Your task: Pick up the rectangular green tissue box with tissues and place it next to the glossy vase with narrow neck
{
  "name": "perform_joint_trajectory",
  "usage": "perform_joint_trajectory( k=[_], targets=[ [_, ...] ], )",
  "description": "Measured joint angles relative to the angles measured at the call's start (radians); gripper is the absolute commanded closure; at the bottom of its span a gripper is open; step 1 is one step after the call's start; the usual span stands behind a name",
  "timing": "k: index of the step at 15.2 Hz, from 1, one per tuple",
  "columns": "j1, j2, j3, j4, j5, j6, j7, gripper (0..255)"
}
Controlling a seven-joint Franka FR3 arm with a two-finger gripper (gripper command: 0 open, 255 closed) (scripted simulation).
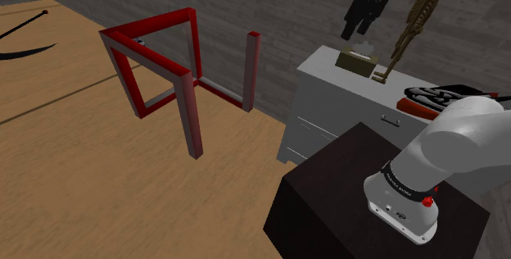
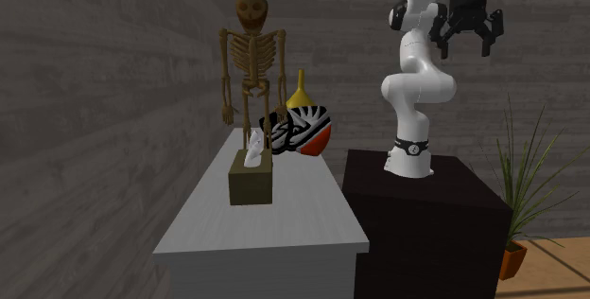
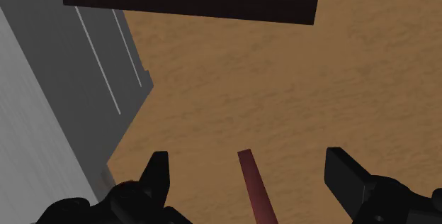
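An olive-green tissue box [image 2: 251, 180] with white tissue sticking out of its top stands on the grey dresser [image 2: 284, 226], in front of a brown skeleton figure [image 2: 252, 61]. In the shoulder view the tissue box [image 1: 358, 60] sits near the dresser's far end. A yellow vase [image 2: 302, 89] shows its narrow neck behind a black-and-white striped object with a red underside [image 2: 304, 130]. My gripper [image 2: 465, 46] hangs open high over the floor, well away from the box. In the shoulder view the gripper [image 1: 358, 26] appears above the box. The wrist view has the gripper [image 3: 249, 162] open over bare floor.
The black stand [image 2: 425, 212] abuts the dresser [image 1: 327, 93]. A red open-frame table [image 1: 156, 61] stands on the wooden floor at the shoulder view's left; one of its legs [image 3: 255, 191] shows below the gripper. A potted plant [image 2: 529, 188] stands at the second exterior view's right.
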State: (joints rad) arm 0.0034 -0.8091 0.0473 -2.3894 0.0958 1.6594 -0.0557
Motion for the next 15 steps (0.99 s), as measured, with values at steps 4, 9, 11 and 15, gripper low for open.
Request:
perform_joint_trajectory(
  k=[4,9,11,15],
  targets=[
    [-0.018,0.033,-0.017,-0.014,-0.039,0.028,-0.029,0],
    [-0.063,0.122,-0.057,-0.033,-0.134,0.101,-0.091,0],
    [-0.086,0.170,-0.079,-0.023,-0.176,0.127,-0.121,0],
    [-0.122,0.262,-0.105,-0.018,-0.252,0.194,-0.152,0]
  ],
)
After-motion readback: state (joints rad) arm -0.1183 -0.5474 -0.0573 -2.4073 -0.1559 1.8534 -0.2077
